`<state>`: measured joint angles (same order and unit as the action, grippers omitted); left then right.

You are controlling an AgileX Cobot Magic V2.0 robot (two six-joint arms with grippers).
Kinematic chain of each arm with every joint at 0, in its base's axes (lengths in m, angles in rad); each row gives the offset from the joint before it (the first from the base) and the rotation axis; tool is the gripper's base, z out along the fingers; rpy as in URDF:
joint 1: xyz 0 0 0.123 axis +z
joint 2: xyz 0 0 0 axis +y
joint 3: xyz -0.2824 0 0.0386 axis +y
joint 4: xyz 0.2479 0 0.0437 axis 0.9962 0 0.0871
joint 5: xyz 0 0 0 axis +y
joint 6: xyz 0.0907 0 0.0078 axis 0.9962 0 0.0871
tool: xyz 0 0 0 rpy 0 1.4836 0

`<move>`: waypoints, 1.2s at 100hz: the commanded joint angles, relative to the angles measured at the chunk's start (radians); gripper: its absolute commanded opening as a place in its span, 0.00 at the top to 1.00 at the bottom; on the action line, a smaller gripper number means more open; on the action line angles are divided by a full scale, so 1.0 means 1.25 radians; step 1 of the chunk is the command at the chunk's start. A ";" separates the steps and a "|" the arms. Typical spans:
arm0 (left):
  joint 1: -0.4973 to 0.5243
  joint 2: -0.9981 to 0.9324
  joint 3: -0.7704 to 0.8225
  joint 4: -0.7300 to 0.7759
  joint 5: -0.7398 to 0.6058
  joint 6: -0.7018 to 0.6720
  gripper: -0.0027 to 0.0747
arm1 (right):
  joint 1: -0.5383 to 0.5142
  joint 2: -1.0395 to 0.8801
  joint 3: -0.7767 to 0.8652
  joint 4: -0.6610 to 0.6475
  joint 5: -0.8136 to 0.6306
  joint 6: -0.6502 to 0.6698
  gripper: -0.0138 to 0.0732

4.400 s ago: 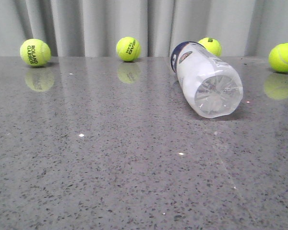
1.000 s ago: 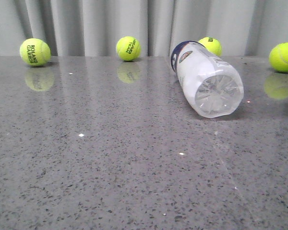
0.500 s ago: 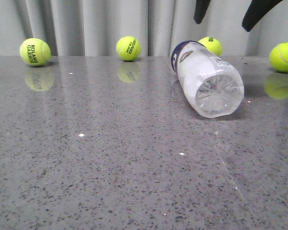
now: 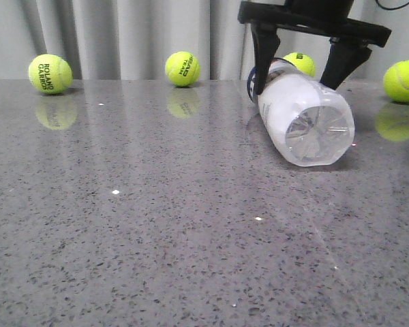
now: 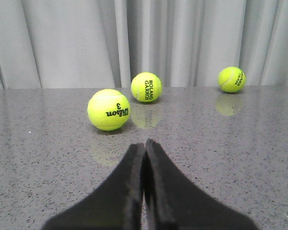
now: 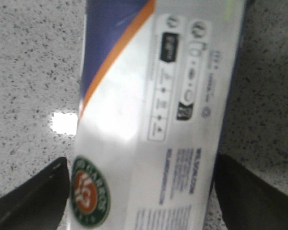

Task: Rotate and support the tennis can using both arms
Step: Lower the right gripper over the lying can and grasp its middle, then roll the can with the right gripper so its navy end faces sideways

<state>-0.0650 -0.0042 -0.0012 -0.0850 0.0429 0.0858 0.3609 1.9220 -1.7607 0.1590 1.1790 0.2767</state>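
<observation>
The tennis can lies on its side on the grey speckled table, its star-ribbed clear base facing the front camera. My right gripper has come down from above and straddles the can's middle, one black prong on each side. In the right wrist view the can's white label, navy band, orange stripe and green logo fill the space between the spread prongs of that gripper. My left gripper is shut and empty, held well above the table; it does not show in the front view.
Yellow tennis balls sit along the table's far edge before a grey curtain: one at the left, one in the middle, one behind the can, one at the right. A Wilson ball lies just ahead of the left gripper.
My right gripper has dropped from the top of the front view down over the can. The can's base has shifted slightly to the right.
</observation>
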 commanded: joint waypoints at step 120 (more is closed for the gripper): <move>-0.001 -0.028 0.036 -0.005 -0.062 -0.007 0.99 | 0.051 -0.002 -0.189 0.015 0.115 -0.815 0.52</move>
<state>-0.0650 -0.0042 -0.0012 -0.0850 0.0429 0.0858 0.4149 1.9761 -1.9640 0.1724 1.2406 -0.5888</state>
